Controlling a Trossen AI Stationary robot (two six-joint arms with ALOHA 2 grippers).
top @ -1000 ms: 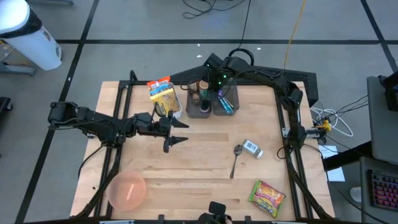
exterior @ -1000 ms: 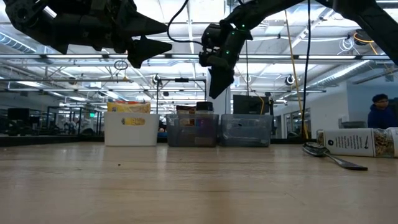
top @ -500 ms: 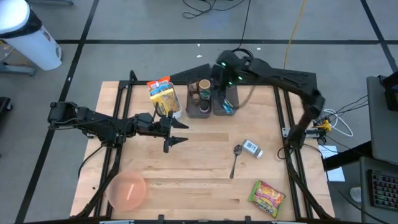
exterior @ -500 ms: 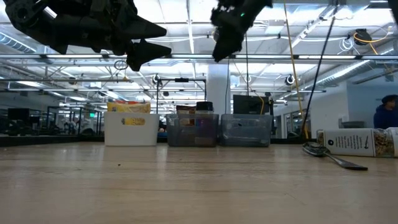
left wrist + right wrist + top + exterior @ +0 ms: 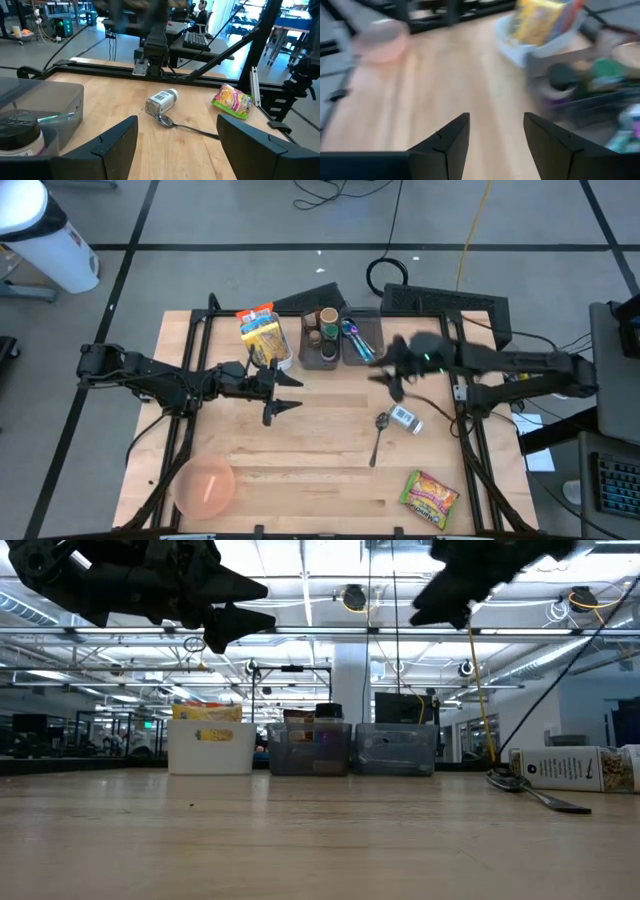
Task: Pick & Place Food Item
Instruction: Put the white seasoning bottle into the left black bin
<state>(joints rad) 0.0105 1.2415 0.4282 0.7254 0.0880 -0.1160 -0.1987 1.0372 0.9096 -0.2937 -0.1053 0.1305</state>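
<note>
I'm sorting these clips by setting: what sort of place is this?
Probably a robotics lab in an open industrial hall: a wooden worktable framed by black rails, exposed ceiling trusses, and a black computer keyboard on a nearby desk.

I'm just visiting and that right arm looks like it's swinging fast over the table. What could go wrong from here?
Possibly two things. The right tool, open and empty, is above the spice jar, which lies on its side touching the spoon; a careless descent could roll the jar or knock the spoon. The left tool, also open, hangs near the white bin of snacks, so arms crossing toward the middle might bump each other.
</note>
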